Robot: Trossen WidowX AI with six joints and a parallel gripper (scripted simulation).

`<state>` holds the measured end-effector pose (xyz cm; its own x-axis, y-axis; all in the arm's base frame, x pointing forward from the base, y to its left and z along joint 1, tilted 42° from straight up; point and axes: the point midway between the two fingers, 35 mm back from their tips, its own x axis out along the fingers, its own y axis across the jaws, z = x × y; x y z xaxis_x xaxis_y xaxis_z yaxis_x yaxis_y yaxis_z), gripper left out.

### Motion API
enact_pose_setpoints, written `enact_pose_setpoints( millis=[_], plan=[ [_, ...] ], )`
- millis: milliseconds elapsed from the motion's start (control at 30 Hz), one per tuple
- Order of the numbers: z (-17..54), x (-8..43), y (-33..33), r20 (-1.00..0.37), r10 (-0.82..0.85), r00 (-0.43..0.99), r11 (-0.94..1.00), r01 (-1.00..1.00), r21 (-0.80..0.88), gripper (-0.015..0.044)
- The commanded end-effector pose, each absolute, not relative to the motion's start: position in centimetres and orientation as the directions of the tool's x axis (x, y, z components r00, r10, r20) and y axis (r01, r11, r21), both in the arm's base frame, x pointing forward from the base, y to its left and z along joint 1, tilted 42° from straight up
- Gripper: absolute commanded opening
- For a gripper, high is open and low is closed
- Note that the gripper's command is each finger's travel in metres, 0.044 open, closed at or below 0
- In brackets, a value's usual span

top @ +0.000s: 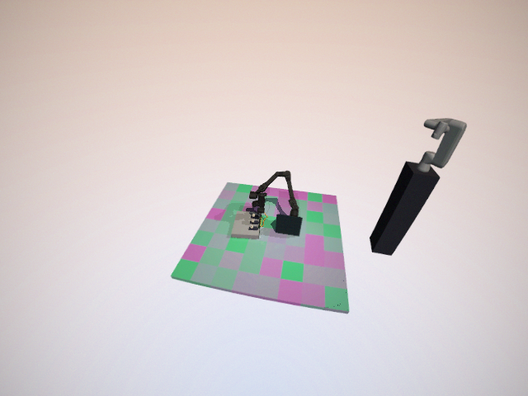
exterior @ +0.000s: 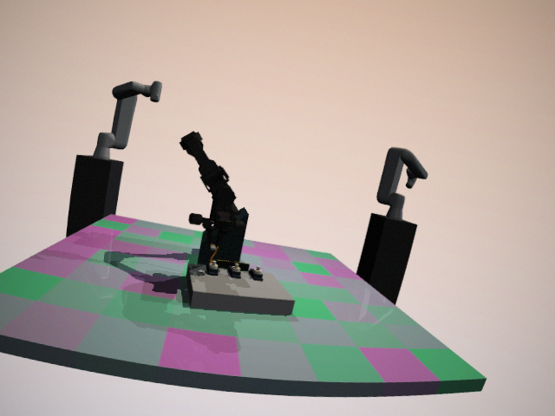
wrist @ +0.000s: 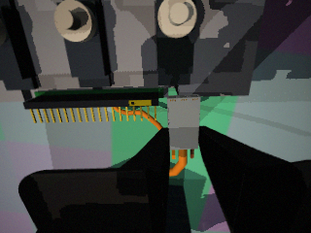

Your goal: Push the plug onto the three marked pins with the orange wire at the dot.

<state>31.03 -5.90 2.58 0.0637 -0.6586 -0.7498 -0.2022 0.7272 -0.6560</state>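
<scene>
My gripper (wrist: 183, 133) is shut on the pale grey flat plug (wrist: 184, 114) (exterior: 213, 246). In the wrist view, the plug's far end points to the grey holder (wrist: 221, 73) (exterior: 242, 302) (top: 243, 230), and its wire end points back between my fingers. An orange wire (wrist: 152, 120) curves from behind the pins toward my left finger; one wire stub at the plug's right looks darker. The row of thin gold pins (wrist: 86, 115) lies left of the plug, apart from it. A yellow band (wrist: 143, 103) with a dark dot at its left end marks pins near the row's right end. The plug's holes are not clearly visible.
Three dark blocks with round pale tops, such as the nearest one (wrist: 177, 18), stand on the holder. A dark box (top: 288, 224) stands by the arm's base. Grey arms on black pedestals (exterior: 93, 197) (exterior: 385, 255) stand beyond the checkered table (top: 256, 272).
</scene>
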Motion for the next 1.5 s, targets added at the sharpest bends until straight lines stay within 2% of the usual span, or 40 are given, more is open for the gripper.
enact_pose_setpoints(
  millis=[0, 567, 1100, 1467],
  plan=[
    [2.2, 29.5, -5.6, -0.750, -0.658, 0.063, 0.728, -0.197, -0.656, 0.0000],
    [0.5, 23.1, -5.3, -0.749, -0.660, 0.061, 0.731, -0.179, -0.659, 0.0000],
    [-2.5, 23.5, -7.9, -0.748, -0.661, 0.061, 0.730, -0.179, -0.660, 0.0000],
    [-2.6, 26.6, -7.0, -0.748, -0.661, 0.062, 0.730, -0.178, -0.660, 0.0000]
  ],
)
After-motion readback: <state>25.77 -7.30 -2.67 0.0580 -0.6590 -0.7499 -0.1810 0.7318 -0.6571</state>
